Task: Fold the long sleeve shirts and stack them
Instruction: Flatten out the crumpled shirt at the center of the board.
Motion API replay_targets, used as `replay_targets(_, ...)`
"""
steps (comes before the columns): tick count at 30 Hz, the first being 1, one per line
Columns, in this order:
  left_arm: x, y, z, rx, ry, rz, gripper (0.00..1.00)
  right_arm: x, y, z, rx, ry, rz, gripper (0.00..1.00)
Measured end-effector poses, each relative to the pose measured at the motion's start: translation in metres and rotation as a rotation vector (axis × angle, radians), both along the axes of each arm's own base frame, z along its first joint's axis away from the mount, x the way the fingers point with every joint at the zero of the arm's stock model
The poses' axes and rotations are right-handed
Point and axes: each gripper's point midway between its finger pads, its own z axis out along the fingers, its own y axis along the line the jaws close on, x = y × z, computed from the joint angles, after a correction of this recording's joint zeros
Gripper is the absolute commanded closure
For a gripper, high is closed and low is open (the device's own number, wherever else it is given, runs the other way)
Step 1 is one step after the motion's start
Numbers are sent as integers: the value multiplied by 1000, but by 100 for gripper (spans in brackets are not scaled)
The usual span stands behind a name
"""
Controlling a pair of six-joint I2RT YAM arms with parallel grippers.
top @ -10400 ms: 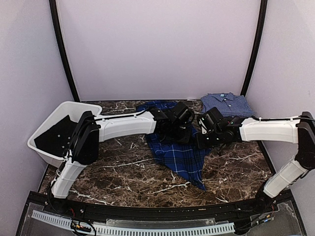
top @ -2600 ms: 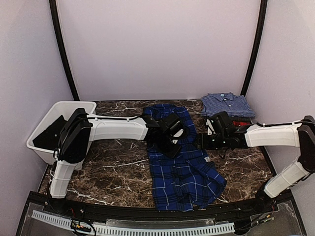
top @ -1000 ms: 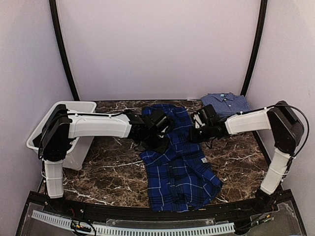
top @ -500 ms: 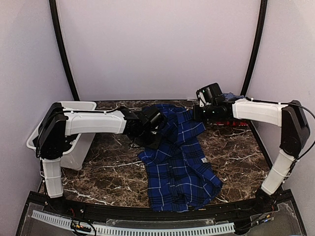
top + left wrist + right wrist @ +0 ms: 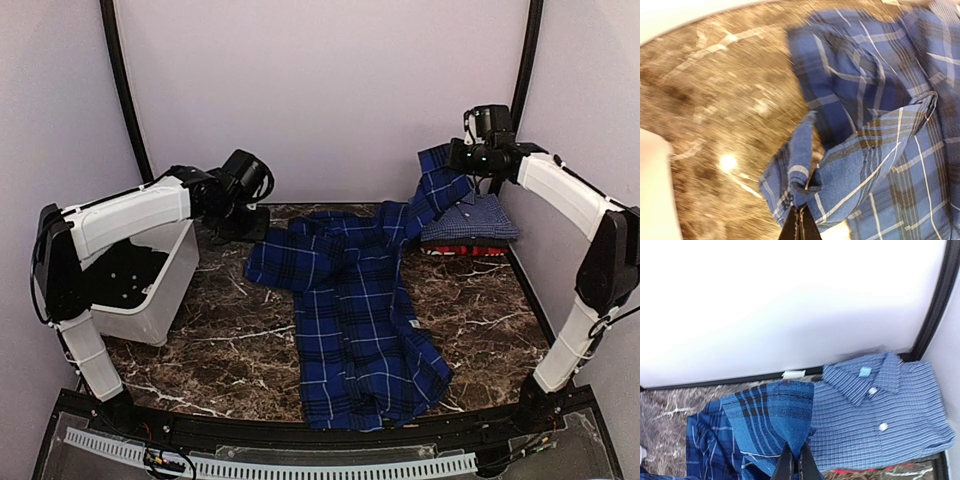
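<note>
My left end effector (image 5: 799, 225) and right end effector (image 5: 795, 462) each pinch the deep-blue plaid shirt (image 5: 360, 320), the right holding a sleeve high. Its body lies on the desk (image 5: 220, 340) beside the folded fine-check shirt (image 5: 470, 215).

Bare table (image 5: 215, 350) lies open between the white bin (image 5: 165, 295) and the spread plaid shirt (image 5: 360, 320), and again right of the shirt. The bin blocks the left edge. The folded shirt stack (image 5: 475, 225) fills the far right corner; a raised sleeve (image 5: 437, 190) hangs before it
</note>
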Motion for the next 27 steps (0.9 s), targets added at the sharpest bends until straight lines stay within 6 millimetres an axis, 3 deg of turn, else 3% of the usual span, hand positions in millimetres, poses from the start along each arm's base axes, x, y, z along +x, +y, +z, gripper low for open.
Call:
replay_targets(6,43,61,59,0,-109,116,100,10,-49,32,1,-47,-82,100)
replay_targets(11,73,116,113,-17,-216,209,100,15,-74,37,9,-54,-119,100)
replay_targets(15,86,153,143,-18,-273,263,100,15,-85,35,14,-43,-132,100)
replay_targets(21,106,182,165,-34,-312,303,100,16,-100,33,26,-35,-142,100)
replay_targets(27,134,206,160,-40,-299,345,100,16,-116,33,32,-36,-165,100)
